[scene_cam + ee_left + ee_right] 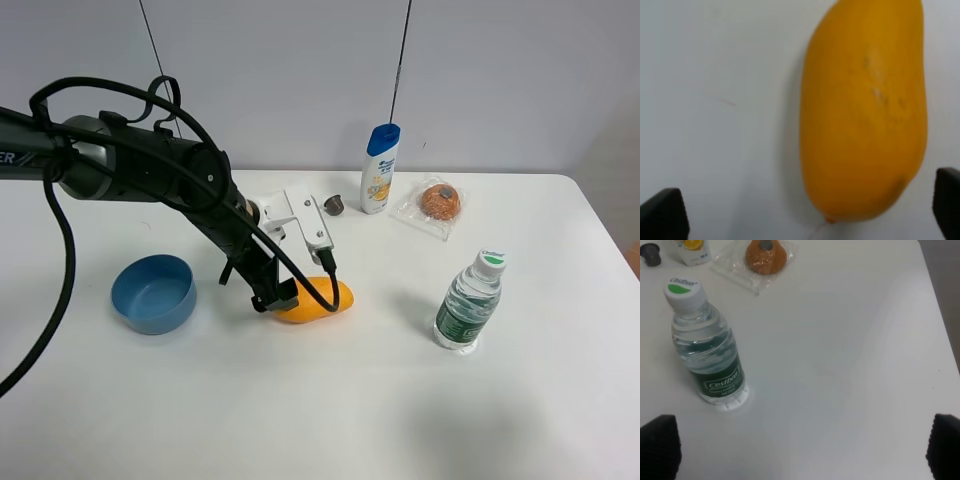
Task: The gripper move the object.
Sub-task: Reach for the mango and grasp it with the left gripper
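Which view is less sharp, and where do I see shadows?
Left wrist view: the mango is close and slightly soft, with a faint shadow beside it. Exterior high view: sharp, with soft shadows by the water bottle. Right wrist view: its label is readable.

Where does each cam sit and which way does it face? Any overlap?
Exterior high: mounted high, looks down on the white table; shows the left arm, left gripper at the mango.
Left wrist: on the left arm, looks down at the mango close up; two black fingertips show, spread apart.
Right wrist: on the right arm, looks down at the water bottle and wrapped snack; right gripper open, only fingertips show.
Shared: mango in exterior and left wrist; water bottle and wrapped snack in exterior and right wrist.
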`<action>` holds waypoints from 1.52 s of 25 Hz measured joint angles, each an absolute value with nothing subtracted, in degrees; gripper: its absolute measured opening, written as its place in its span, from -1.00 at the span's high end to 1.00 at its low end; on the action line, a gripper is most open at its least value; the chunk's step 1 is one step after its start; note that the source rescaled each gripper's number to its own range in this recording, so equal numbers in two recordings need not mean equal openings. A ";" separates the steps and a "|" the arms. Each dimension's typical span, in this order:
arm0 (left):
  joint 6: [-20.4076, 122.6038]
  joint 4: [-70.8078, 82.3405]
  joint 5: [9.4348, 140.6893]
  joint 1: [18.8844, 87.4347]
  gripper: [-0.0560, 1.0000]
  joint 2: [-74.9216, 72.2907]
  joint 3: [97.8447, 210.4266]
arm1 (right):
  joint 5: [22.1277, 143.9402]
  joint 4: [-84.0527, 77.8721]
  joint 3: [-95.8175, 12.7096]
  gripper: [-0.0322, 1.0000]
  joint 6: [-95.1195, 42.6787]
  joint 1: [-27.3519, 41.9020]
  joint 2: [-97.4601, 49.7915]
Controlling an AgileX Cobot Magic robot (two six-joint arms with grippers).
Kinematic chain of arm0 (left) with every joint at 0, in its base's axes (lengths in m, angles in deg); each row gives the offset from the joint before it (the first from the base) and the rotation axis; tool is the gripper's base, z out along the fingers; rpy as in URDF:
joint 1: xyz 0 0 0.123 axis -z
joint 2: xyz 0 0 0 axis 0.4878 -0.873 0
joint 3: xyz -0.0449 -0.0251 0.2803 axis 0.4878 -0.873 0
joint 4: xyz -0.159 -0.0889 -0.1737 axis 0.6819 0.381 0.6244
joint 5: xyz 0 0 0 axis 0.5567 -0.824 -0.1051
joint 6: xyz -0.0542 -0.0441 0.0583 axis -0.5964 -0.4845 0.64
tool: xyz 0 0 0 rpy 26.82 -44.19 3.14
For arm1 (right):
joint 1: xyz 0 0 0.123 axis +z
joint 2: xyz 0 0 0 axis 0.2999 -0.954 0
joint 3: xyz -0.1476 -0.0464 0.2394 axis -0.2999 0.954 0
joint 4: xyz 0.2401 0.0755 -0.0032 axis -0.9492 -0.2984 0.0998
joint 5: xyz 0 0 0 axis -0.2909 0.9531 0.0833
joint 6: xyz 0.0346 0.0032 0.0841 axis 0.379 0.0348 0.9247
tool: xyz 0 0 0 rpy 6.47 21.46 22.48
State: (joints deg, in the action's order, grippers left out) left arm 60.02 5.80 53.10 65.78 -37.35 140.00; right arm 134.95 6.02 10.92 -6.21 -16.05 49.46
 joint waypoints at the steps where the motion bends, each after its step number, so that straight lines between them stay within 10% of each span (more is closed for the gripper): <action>1: 60.02 6.15 54.18 66.08 -1.00 -37.41 140.00 | 134.95 6.02 10.92 -1.00 -6.21 -16.05 49.46; 28: 57.95 7.80 61.16 69.63 -0.99 -46.69 140.04 | 134.95 6.02 10.92 -1.00 -6.21 -16.05 49.46; 31: 57.58 8.90 60.61 69.63 -0.55 -46.82 140.04 | 134.95 6.02 10.92 -1.00 -6.21 -16.05 49.46; 35: 57.52 9.80 57.28 69.63 0.89 -46.94 140.04 | 134.95 6.02 10.92 -1.00 -6.21 -16.05 49.46; 38: 57.36 11.00 55.41 69.63 0.86 -46.94 140.15 | 134.95 6.02 10.92 -1.00 -6.21 -16.05 49.46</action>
